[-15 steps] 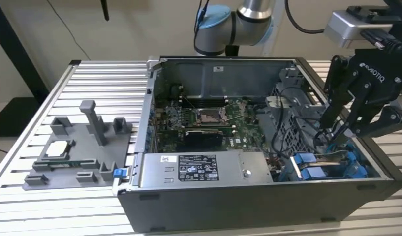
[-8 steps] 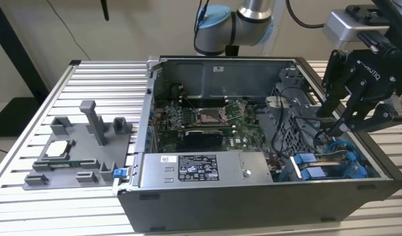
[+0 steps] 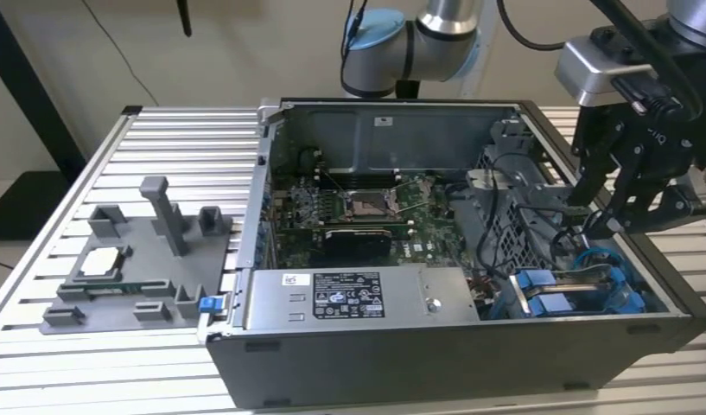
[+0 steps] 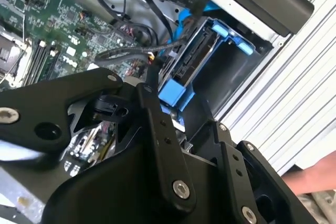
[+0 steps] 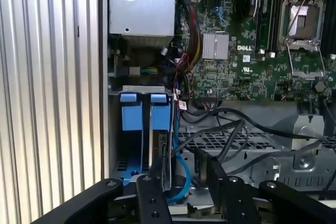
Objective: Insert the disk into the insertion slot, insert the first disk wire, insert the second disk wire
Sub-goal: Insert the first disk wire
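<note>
In the first wrist view one end of the disk (image 5: 161, 150) is covered by a finger (image 5: 152, 203) of the gripper (image 5: 181, 174). In the second wrist view a blurred hand (image 4: 315, 179) is cut off by the picture's edge over the slatted table (image 4: 294, 93)

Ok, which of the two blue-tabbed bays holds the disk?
The insertion slot nearer the motherboard: the disk stands edge-on in it. The bay by the case wall looks dark inside.

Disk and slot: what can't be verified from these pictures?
- One end of the disk, first wrist view: covered by the claw.
- Whether the cables reach the disk's connector, second wrist view: overlapping cables and shadow hide it.
- Insertion slot seating depth, exterior view: too small to judge.
</note>
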Robot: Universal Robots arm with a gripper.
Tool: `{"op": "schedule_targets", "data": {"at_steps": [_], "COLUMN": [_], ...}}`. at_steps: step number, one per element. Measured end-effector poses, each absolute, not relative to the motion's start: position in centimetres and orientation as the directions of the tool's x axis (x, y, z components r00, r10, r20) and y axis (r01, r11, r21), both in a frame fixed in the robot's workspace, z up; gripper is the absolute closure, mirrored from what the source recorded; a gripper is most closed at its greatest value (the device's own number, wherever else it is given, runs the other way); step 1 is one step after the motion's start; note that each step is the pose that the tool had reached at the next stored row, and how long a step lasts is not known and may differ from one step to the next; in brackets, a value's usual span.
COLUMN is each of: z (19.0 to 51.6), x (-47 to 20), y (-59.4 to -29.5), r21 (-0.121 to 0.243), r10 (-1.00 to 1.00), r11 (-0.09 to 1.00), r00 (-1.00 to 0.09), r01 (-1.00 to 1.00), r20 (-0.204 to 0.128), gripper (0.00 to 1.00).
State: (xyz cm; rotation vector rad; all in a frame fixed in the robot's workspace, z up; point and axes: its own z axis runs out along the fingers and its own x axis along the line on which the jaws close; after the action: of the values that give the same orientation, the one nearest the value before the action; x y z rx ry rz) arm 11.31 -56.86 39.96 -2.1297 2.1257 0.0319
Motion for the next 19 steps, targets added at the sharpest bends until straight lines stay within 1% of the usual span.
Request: {"op": "schedule_targets", "data": {"at_steps": [6, 12, 19], "z": [39.5, 39.4, 38.7], "x": [11.3, 11.3, 11.1], "y": [-56.3, -56.3, -56.1], "r21": [-0.1, -0.101, -0.105], "r10": [-0.994, -0.994, -0.991], "r11": [0.002, 0.003, 0.005], "r00": [0.008, 0.008, 0.009], "r01": [-0.995, -0.995, -0.994], "r20": [-0.108, -0.109, -0.131], "gripper": [0.0, 0.0, 0.0]}}
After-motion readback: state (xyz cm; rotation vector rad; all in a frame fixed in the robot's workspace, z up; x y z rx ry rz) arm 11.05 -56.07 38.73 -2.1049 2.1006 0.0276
